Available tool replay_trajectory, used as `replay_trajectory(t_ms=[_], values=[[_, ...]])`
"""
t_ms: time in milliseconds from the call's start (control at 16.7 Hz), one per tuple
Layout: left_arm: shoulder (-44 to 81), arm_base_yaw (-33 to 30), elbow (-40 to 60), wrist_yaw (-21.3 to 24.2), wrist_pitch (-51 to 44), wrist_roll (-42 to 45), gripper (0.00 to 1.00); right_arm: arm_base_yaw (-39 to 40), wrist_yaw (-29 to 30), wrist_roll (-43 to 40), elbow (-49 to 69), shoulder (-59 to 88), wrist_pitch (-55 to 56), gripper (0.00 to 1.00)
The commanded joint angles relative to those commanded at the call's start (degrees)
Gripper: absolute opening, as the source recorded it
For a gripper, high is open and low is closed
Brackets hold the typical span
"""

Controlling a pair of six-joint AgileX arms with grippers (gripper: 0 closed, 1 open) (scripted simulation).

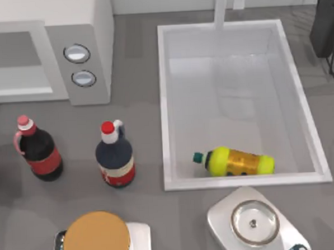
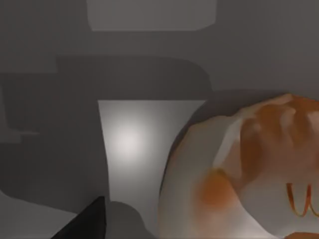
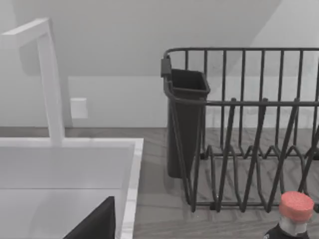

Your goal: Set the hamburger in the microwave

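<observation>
Two bottles on grey counter beside white sink.

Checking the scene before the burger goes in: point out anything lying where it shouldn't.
A yellow bottle lies on its side in the sink, near the front wall, while the two dark bottles stand upright on the counter. Nothing looks spilled.

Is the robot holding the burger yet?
It cannot be told. The hamburger is at the left gripper, close under the left wrist camera, but no tool fingers show touching it.
</observation>
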Motion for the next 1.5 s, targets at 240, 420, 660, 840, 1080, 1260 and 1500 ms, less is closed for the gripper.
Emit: replay_trajectory(t_ms=[240,420,660,840,1080,1260,1500], values=[[0.00,0.00,0.00,0.00,0.00,0.00,0.55,0.00,0.00,0.00,0.00,0.00,0.00,1.00],[0.00,0.00,0.00,0.00,0.00,0.00,0.32,0.00,0.00,0.00,0.00,0.00,0.00,1.00],[0.00,0.00,0.00,0.00,0.00,0.00,0.02,0.00,0.00,0.00,0.00,0.00,0.00,1.00],[0.00,0.00,0.00,0.00,0.00,0.00,0.00,0.00,0.00,0.00,0.00,0.00,0.00,1.00],[0.00,0.00,0.00,0.00,0.00,0.00,0.00,0.00,0.00,0.00,0.00,0.00,0.00,1.00],[-4.20,0.40,0.24,0.05,-3.88,0.43,0.00,0.00,0.00,0.00,0.00,0.00,0.00,1.00],[-9.11,-0.87,3.50,-1.79,-10.57,0.00,0.00,0.00,0.00,0.00,0.00,0.00,0.00,1.00]])
